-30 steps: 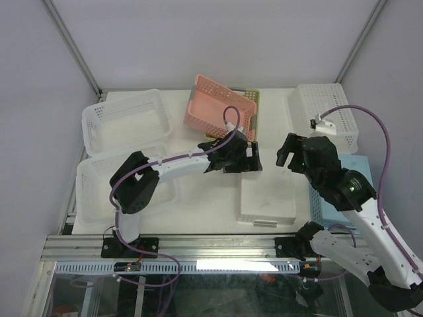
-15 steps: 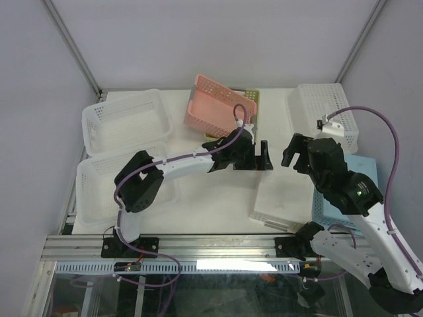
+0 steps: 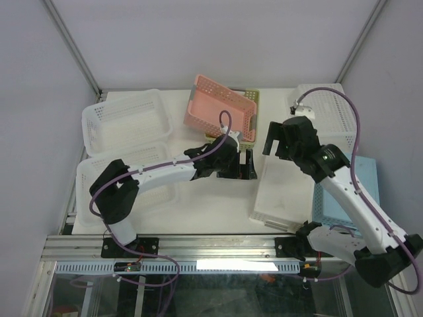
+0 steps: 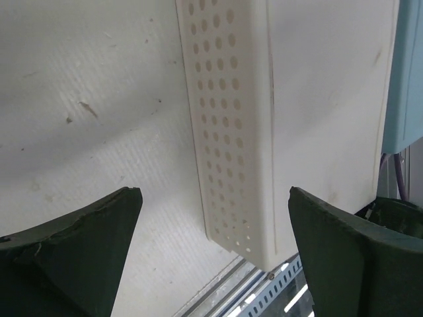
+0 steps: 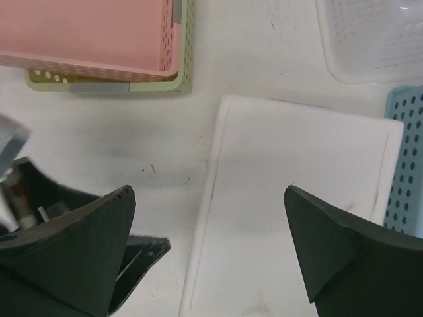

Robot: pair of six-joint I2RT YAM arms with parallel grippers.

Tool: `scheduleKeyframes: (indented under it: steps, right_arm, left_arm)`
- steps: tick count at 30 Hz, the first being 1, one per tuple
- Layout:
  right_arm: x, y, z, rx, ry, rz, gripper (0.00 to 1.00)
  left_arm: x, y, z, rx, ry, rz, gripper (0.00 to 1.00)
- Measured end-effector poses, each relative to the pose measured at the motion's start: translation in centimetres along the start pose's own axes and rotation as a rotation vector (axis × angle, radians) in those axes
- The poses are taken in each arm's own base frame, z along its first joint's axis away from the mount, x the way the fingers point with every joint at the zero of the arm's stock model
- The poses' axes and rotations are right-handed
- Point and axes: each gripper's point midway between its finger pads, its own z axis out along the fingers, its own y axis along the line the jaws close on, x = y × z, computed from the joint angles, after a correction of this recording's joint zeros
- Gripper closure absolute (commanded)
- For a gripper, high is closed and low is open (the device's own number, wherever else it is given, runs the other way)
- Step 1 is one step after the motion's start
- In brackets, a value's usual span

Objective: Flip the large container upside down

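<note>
The large white container (image 3: 284, 191) lies at the centre right with its flat solid base facing up. In the left wrist view its perforated side (image 4: 231, 132) runs down between my fingers. In the right wrist view its flat base (image 5: 297, 198) fills the lower right. My left gripper (image 3: 244, 165) is open and empty, just left of the container's far left corner, and shows the same in its own view (image 4: 215, 257). My right gripper (image 3: 277, 140) is open and empty above the container's far edge, and shows the same in its own view (image 5: 210, 251).
A pink basket (image 3: 221, 105) leans on a yellow-green basket (image 3: 254, 99) at the back. Two white baskets (image 3: 125, 119) (image 3: 99, 178) stand at the left. A white basket (image 3: 330, 112) is at the back right. A light blue basket (image 3: 360, 178) touches the container's right side.
The container has slid and turned a little to the right against the blue basket. My left gripper pushed right, then drew back left. My right gripper moved back and left over the container's far edge.
</note>
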Motion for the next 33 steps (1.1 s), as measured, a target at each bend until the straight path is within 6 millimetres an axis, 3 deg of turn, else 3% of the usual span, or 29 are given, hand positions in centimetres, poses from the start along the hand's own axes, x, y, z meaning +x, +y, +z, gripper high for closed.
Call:
scheduleKeyframes:
  steps: [3, 8, 13, 17, 22, 28, 30, 33]
  right_arm:
    - [0.2, 0.4, 2.7, -0.009, 0.093, 0.015, 0.01]
    - [-1.3, 1.8, 5.4, -0.084, 0.124, 0.043, 0.08]
    - [-4.0, 7.0, 8.1, -0.278, 0.106, -0.009, 0.17]
    - [-3.3, 11.5, 10.2, -0.484, 0.119, -0.130, 0.21]
    - [-0.5, 16.2, 11.6, -0.731, 0.056, -0.362, 0.14]
    - [1.3, 18.4, 15.4, -0.815, -0.059, -0.569, 0.16]
    - [1.8, 18.7, 16.8, -0.817, -0.060, -0.608, 0.28]
    - [2.8, 19.0, 18.8, -0.833, -0.061, -0.672, 0.59]
  left_arm:
    - [-1.1, 0.3, -2.4, -0.037, -0.034, 0.019, 0.01]
    - [-5.7, 0.5, -10.4, -0.067, -0.191, 0.012, 0.01]
    - [-10.1, 1.0, -19.0, -0.081, -0.409, -0.024, 0.01]
    - [-11.2, 2.4, -23.4, -0.135, -0.519, -0.052, 0.01]
    - [-11.4, 4.5, -26.0, -0.205, -0.579, -0.086, 0.01]
    - [-10.6, 5.3, -26.3, -0.234, -0.571, -0.095, 0.01]
    - [-10.3, 5.6, -26.1, -0.243, -0.559, -0.098, 0.01]
    - [-10.0, 5.9, -26.0, -0.251, -0.550, -0.103, 0.01]
